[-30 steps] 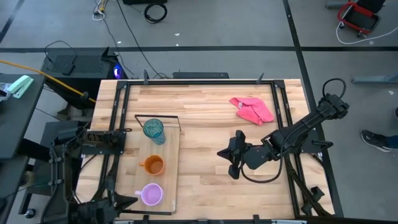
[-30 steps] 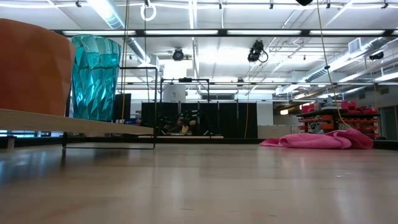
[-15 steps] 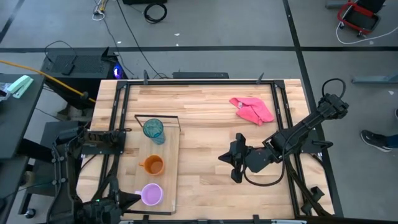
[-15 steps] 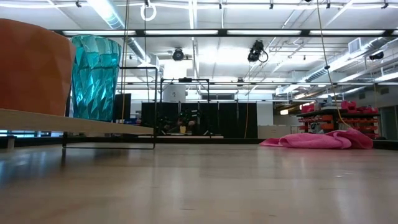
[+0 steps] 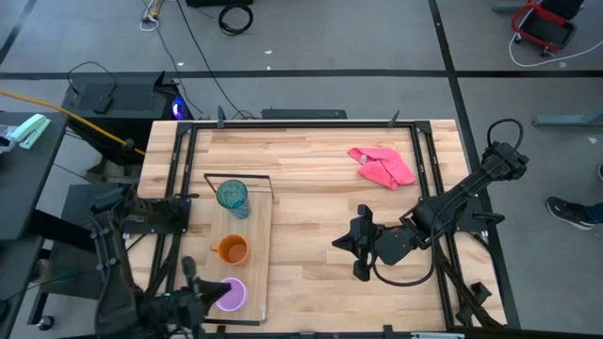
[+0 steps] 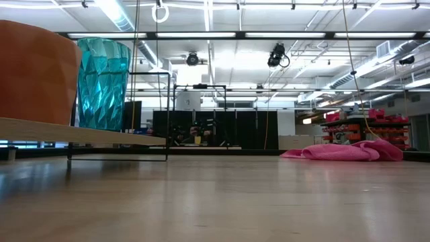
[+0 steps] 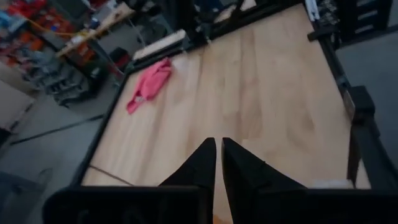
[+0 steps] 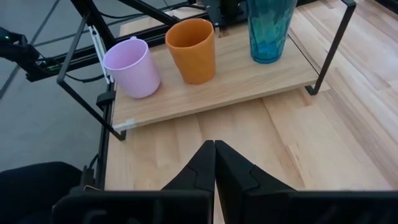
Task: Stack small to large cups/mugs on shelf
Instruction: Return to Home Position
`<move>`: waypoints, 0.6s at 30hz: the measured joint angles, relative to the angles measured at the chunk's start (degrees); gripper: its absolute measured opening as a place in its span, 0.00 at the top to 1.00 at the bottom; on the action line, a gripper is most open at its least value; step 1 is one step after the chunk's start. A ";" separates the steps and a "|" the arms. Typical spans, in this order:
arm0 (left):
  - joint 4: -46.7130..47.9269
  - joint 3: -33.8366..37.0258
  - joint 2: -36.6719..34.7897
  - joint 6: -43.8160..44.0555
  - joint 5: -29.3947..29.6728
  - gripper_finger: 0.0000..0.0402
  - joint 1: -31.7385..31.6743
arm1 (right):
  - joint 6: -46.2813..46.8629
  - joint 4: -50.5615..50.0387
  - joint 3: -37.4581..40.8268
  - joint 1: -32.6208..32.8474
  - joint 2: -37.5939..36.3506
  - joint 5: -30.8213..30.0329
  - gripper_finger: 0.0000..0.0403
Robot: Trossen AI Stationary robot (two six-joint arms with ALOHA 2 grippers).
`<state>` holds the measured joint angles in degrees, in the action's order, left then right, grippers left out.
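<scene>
Left gripper (image 7: 218, 163) closed, right gripper (image 8: 214, 157) closed

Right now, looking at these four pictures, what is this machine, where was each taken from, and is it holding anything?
It is a robot: two dark arms at a wooden plank table, each ending in a two-fingered pincer. One picture looks straight down, one level across the table top, two from cameras on the wrists. On a long pale wood shelf stand a tall see-through teal tumbler, a squat orange mug and a lilac mug. A crumpled pink cloth lies apart on the table. The left pincer, near the lilac mug, and the right pincer, over bare table beside the shelf, are shut and hold nothing.
</scene>
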<state>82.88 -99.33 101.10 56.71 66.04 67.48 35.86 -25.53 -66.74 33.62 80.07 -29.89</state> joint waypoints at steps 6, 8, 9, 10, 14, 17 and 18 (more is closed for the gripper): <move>-20.78 0.00 -1.46 -24.85 -9.62 0.93 -8.20 | -0.04 0.60 0.00 0.36 0.00 0.00 0.97; -28.23 0.00 -2.00 -34.38 -16.34 0.93 -11.64 | -0.04 0.60 0.00 0.68 0.00 0.15 0.97; -31.65 0.00 -2.17 -38.93 -20.30 0.94 -13.41 | -0.04 0.60 0.00 0.79 0.01 0.19 0.97; -34.50 0.00 -2.24 -43.14 -24.36 0.94 -15.18 | -0.04 0.60 0.00 0.84 0.01 0.46 0.97; -43.57 0.00 -3.45 -56.30 -40.89 0.94 -22.85 | -0.02 0.60 0.00 1.82 0.02 1.40 0.97; -46.17 0.00 -5.08 -60.63 -52.05 0.92 -29.45 | -0.02 0.68 0.00 3.07 0.02 1.46 0.97; -46.29 0.00 -5.67 -61.44 -54.91 0.92 -31.79 | -0.02 0.97 0.00 3.51 0.02 1.46 0.97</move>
<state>36.59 -99.33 95.43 -4.73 11.13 35.69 35.83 -24.56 -66.74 37.13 80.09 -28.42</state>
